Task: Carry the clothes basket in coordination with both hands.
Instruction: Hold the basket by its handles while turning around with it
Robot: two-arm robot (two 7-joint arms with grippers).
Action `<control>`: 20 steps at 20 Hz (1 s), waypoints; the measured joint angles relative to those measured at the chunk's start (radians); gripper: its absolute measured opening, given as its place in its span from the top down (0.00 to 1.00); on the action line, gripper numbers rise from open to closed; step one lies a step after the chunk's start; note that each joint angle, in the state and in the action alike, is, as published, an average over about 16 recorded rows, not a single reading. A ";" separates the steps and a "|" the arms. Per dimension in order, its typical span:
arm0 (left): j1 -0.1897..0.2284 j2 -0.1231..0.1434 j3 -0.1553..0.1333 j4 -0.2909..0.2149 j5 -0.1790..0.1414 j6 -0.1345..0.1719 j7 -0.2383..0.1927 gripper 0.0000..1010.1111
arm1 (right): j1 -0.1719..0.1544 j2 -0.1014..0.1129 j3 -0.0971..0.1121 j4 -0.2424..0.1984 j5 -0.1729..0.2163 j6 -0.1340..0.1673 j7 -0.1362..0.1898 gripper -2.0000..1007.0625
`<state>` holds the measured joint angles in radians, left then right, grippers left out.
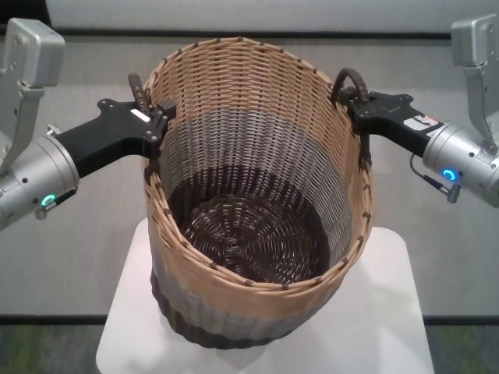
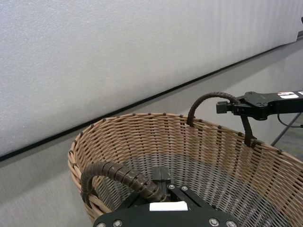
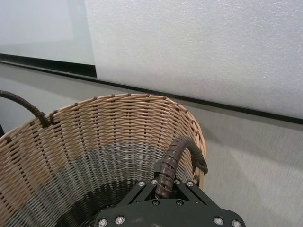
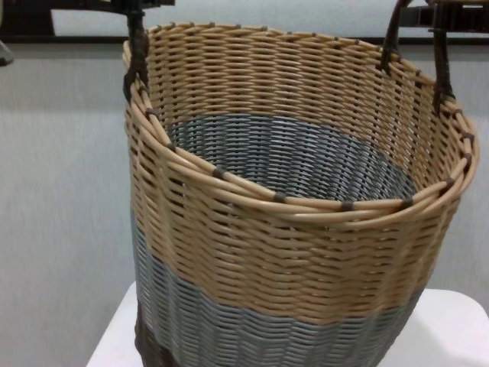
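Observation:
The clothes basket point(image 1: 195, 288), round wicker with a tan upper band and a grey lower band, stands upright over a small white table point(image 1: 390, 312). I cannot tell whether its base touches the table. My left gripper point(image 1: 160, 117) is shut on the dark wrapped handle point(image 1: 138, 89) on the basket's left rim. My right gripper point(image 1: 355, 101) is shut on the handle point(image 1: 348, 78) on the right rim. The left wrist view shows its fingers point(image 2: 161, 176) at the near handle point(image 2: 118, 172). The right wrist view shows the handle point(image 3: 175, 156) running between its fingers point(image 3: 156, 182). The basket point(image 4: 290, 252) is empty.
The white table point(image 4: 458, 321) is about twice as wide as the basket's base. Dark greenish carpet lies around it. A pale wall with a black strip at its foot point(image 2: 142, 101) runs behind the basket.

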<state>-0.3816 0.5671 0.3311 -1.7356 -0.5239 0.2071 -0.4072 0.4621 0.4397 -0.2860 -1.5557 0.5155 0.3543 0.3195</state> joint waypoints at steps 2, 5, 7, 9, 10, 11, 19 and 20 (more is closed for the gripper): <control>0.000 -0.001 0.000 0.000 -0.002 0.001 -0.001 1.00 | 0.000 0.000 0.001 0.000 0.002 -0.002 0.001 0.97; 0.001 -0.001 0.000 0.000 -0.003 0.002 0.000 1.00 | -0.001 0.000 0.001 0.001 0.004 -0.004 0.001 0.97; 0.000 -0.001 0.000 0.001 -0.002 0.002 0.000 1.00 | -0.001 0.000 0.001 0.001 0.002 -0.004 0.000 0.97; 0.000 -0.001 0.001 0.001 0.000 0.001 0.000 1.00 | -0.001 0.000 0.000 0.002 0.000 -0.004 0.000 0.97; 0.000 -0.001 0.001 0.001 0.000 0.001 0.000 1.00 | -0.001 0.000 0.000 0.002 -0.001 -0.004 -0.001 0.97; 0.000 -0.001 0.002 0.001 0.001 0.000 0.000 1.00 | -0.001 0.000 -0.001 0.002 -0.002 -0.004 -0.001 0.97; -0.001 0.000 0.003 0.003 0.004 -0.002 0.001 1.00 | 0.000 0.001 -0.002 0.002 -0.006 -0.004 -0.002 0.97; -0.001 0.000 0.003 0.003 0.004 -0.002 0.001 1.00 | 0.000 0.001 -0.002 0.003 -0.007 -0.004 -0.002 0.97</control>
<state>-0.3823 0.5672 0.3342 -1.7328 -0.5200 0.2051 -0.4060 0.4620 0.4407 -0.2885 -1.5531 0.5088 0.3504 0.3171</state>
